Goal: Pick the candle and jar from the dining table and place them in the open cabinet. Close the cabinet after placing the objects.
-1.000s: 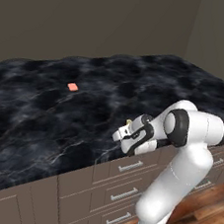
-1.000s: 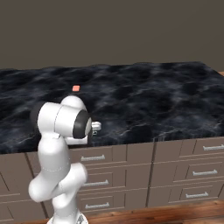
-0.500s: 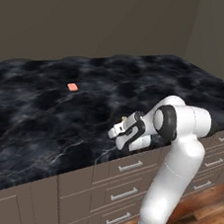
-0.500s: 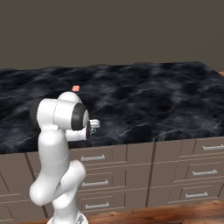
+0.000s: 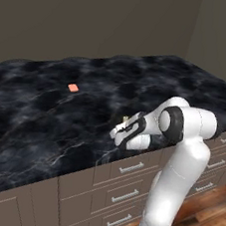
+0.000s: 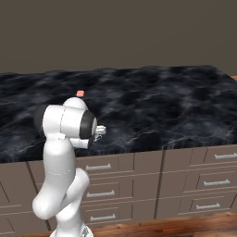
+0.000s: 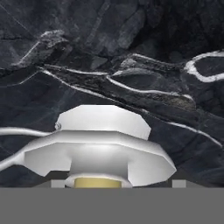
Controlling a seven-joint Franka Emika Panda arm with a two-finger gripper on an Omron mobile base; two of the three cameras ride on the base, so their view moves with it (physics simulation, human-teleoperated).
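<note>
The candle (image 7: 103,144) stands on the black marble dining table (image 5: 33,125) near its front edge. Its silvery holder with a thin side handle looms close in the hand view, the yellowish stick at its base. My gripper (image 5: 125,131) reaches down over it, and the stick's tip (image 5: 125,119) peeks above the hand. Both fingertips (image 7: 58,183) sit open at the candle's sides, not yet shut on it. From the right base view, the holder (image 6: 99,131) glints beside my gripper (image 6: 98,132). The jar and the cabinet are out of view.
A flat salmon-orange piece (image 5: 73,87) lies farther back on the table, also seen from the right (image 6: 80,93). Taupe drawer fronts with silver handles (image 5: 128,169) run below the table's front edge. A dark wall stands behind the table.
The arm has swung in toward the table and lowered the hand around the candle. The jaws have not yet closed onto the holder.
</note>
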